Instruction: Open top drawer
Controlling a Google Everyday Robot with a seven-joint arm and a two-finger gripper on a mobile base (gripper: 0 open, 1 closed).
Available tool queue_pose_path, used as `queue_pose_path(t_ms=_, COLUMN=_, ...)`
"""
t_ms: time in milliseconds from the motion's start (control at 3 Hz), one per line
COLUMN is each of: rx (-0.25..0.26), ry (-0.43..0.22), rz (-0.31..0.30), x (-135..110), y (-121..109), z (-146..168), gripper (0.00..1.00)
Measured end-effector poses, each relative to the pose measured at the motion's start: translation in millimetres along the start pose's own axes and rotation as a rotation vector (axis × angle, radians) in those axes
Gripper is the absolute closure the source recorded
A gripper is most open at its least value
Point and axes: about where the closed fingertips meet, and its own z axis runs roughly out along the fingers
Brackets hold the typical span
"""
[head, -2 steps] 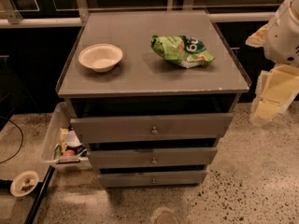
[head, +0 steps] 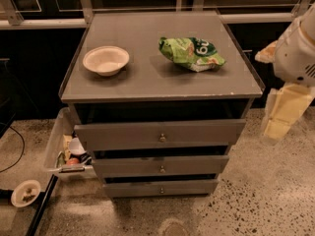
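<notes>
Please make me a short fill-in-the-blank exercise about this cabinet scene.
In the picture, the white bowl stands to the ____ of the green bag.
The cabinet has ____ grey drawers; the top drawer is the widest.
The gripper hangs beside the cabinet's ____ side in the picture, touching no drawer.
Missing words: left, three, right.

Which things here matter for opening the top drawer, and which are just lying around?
For the job: top drawer, its brass knob, the gripper off to the right of the cabinet, not touching it.
Lying about: white bowl and green snack bag on the cabinet, middle drawer, bottom drawer, plastic bin and small dish on the floor.
</notes>
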Motion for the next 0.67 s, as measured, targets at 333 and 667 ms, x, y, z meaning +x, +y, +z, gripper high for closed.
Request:
queue_pose_path(t_ms=333, rx=-0.046, ry=-0.028, rz=-0.012, x=9.4, y=14.6, z=44.5, gripper=0.00)
queue_pose_path(t_ms=667, rx=-0.059, ry=-0.072, rz=-0.074, x=18.9, y=26.3, z=92.3, gripper=0.00)
